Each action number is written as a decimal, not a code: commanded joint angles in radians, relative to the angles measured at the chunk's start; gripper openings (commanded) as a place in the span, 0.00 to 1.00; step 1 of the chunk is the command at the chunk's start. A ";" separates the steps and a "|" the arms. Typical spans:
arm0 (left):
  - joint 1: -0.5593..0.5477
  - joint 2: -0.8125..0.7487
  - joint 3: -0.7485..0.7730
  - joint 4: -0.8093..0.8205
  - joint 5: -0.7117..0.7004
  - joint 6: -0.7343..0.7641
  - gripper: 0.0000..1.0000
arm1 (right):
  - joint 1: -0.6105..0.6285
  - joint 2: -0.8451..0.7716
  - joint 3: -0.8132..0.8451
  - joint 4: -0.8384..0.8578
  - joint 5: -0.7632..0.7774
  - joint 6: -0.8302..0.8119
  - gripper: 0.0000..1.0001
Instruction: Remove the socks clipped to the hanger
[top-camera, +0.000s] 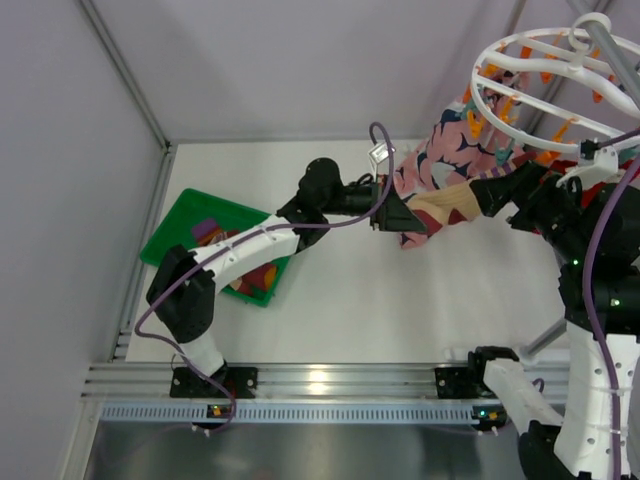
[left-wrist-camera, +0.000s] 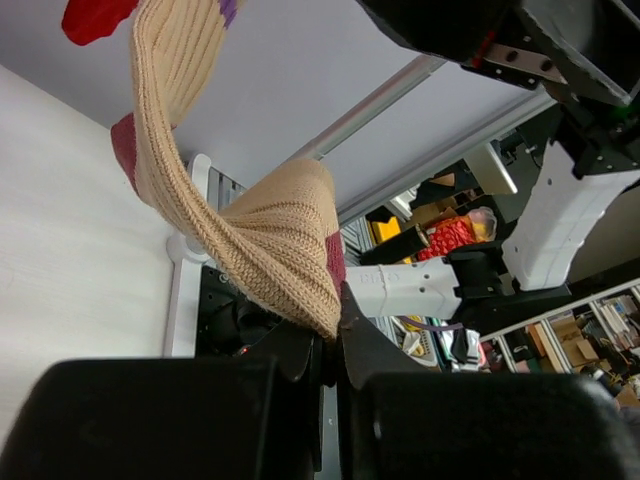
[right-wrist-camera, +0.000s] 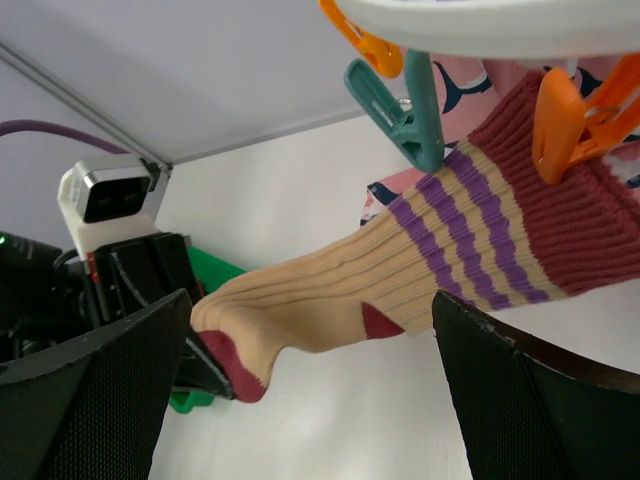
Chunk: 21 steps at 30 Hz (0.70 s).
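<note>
**Top view.** The left gripper (top-camera: 403, 216), reaching out over the white table (top-camera: 400, 310), is pressed together on the toe end of a tan sock (top-camera: 450, 200). The sock is ribbed knit with purple stripes and a maroon cuff, heel and toe. It stretches to the right and far, up to the large round white plastic hanger (top-camera: 480, 85) of concentric rings at the far right. The right gripper (top-camera: 492, 192) sits at the sock's cuff end, below the hanger. A pink cloth with navy and white print (top-camera: 440, 150) hangs on the far side of the sock. On the left of the table is a green plastic tray (top-camera: 185, 215) holding maroon, purple and orange socks (top-camera: 250, 278), partly hidden by the left arm.

**Left wrist view.** The left gripper (left-wrist-camera: 332, 345) pinches a fold of the tan sock (left-wrist-camera: 270, 240) between its black fingers. A bright red sock (left-wrist-camera: 95, 15) shows at the upper left edge.

**Right wrist view.** An orange peg (right-wrist-camera: 555, 130) on the hanger (right-wrist-camera: 480, 20) clamps the maroon cuff of the tan sock (right-wrist-camera: 400, 270). A teal peg (right-wrist-camera: 400, 110) hangs just beside it. The right gripper (right-wrist-camera: 312, 330) is spread wide, and its fingers (right-wrist-camera: 90, 400) do not touch the sock.
</note>
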 joint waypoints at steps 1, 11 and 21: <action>0.010 -0.079 -0.023 0.043 0.025 -0.029 0.00 | 0.013 0.031 0.087 0.038 0.055 -0.038 0.99; 0.029 -0.163 -0.068 0.043 0.029 -0.032 0.00 | 0.013 0.129 0.300 -0.093 0.219 -0.130 1.00; 0.032 -0.215 -0.086 0.043 0.052 -0.037 0.00 | 0.013 0.162 0.310 -0.080 0.314 -0.175 0.95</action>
